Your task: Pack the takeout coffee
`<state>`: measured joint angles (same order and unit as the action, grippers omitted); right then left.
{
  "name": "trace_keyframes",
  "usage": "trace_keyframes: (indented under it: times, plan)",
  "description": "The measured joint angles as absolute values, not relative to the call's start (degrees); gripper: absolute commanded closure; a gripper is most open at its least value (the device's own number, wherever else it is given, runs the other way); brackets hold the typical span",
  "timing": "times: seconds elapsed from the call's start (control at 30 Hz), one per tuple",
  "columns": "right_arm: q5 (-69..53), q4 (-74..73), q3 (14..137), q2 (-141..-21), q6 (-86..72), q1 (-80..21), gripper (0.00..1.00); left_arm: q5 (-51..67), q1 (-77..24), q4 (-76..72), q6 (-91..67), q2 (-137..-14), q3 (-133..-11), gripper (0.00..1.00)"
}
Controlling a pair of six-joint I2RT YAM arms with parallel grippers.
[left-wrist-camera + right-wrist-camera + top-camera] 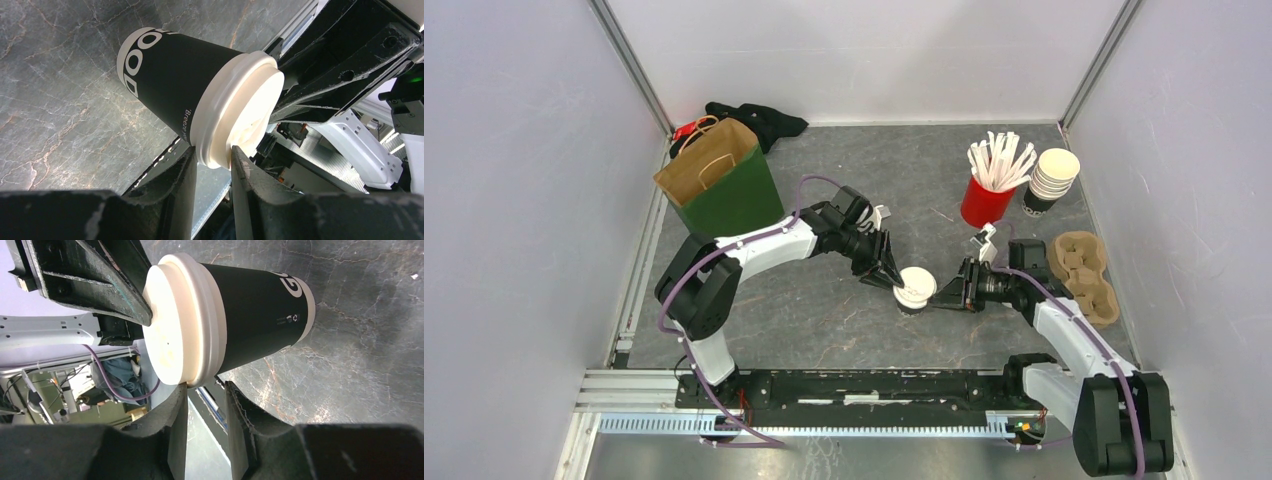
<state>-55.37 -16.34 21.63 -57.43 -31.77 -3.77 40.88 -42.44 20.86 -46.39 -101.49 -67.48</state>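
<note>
Grey bench (824, 322), nothing packed yet: left pincer (215, 152) nips the coffee cup (170, 75) by its lid rim, right pincer (205, 387) slightly apart beside it, carrier (1084, 275) bare.

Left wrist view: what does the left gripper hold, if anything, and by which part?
The lidded coffee cup, by the rim of its white lid: the left gripper pinches the rim, one finger on the lid's top and one outside it.

Lidded cup (915, 288) mid-table, btwn left gripper (892, 280) on its L and right gripper (942, 298) on its R. Bag (721, 178) back-L, cloth (759, 122) behind it. Back-R: stick holder (987, 200), cup stack (1051, 178) just R of it. Carrier (1084, 275) in front of stack, by R wall.
</note>
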Motion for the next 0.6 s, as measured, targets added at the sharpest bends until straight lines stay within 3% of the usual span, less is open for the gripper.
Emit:
trace_keyframes:
  times: [0.17,0.27,0.37,0.6]
  plan:
    - [-54.8,-18.0,22.7,-57.5,-29.5,-4.0,0.62,40.8,-42.4,20.9,-46.4,-101.5,-67.5,0.63]
    - [-54.5,-19.6,23.9,-57.4,-27.5,-4.1,0.5,40.6,-42.5,22.0,-46.1,-101.6,-68.4,0.59]
    - [-50.4,-24.1,27.3,-57.2,-23.8,-4.2,0.38,39.2,-42.5,23.3,-45.5,-101.6,-70.0,0.53]
    - [-45.5,-33.4,36.6,-56.9,-14.9,-4.0,0.26,38.0,-42.5,24.4,-44.5,-101.6,-71.8,0.36]
